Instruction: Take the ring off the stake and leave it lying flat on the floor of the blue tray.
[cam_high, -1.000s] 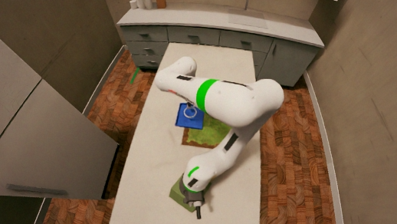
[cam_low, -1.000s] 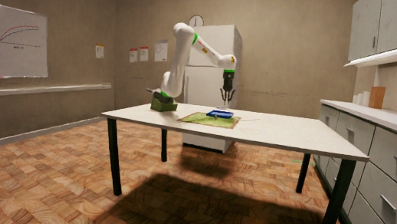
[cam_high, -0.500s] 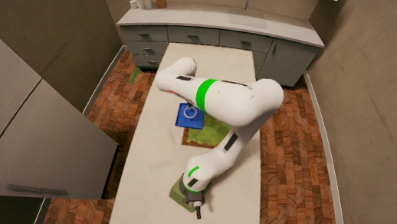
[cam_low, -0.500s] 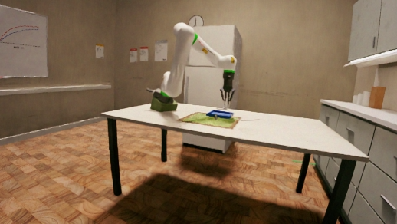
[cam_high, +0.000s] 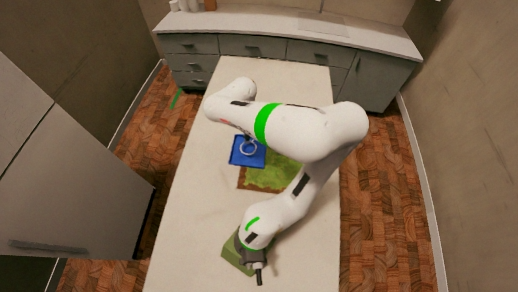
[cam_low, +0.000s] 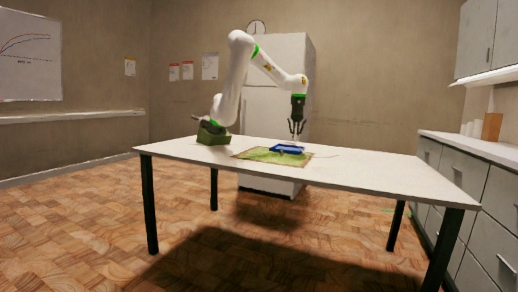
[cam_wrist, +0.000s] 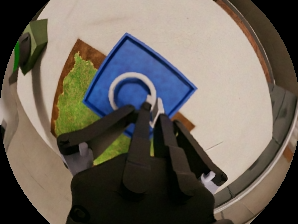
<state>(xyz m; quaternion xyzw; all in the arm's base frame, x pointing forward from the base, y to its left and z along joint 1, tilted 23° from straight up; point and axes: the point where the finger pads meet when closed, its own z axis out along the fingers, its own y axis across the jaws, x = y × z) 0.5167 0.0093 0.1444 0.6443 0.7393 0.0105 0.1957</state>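
The white ring hangs over the blue tray, which sits on the far left corner of the green mat. In the wrist view the ring lies level at my fingertips, over the tray's floor. My gripper is shut on the ring's near rim and holds it a little above the tray. From the side the gripper points straight down just over the tray. I cannot see the stake; the arm covers much of the mat.
The robot's green base stands at the near end of the table. Grey cabinets run along the wall past the far end. A closed fridge stands to the table's left.
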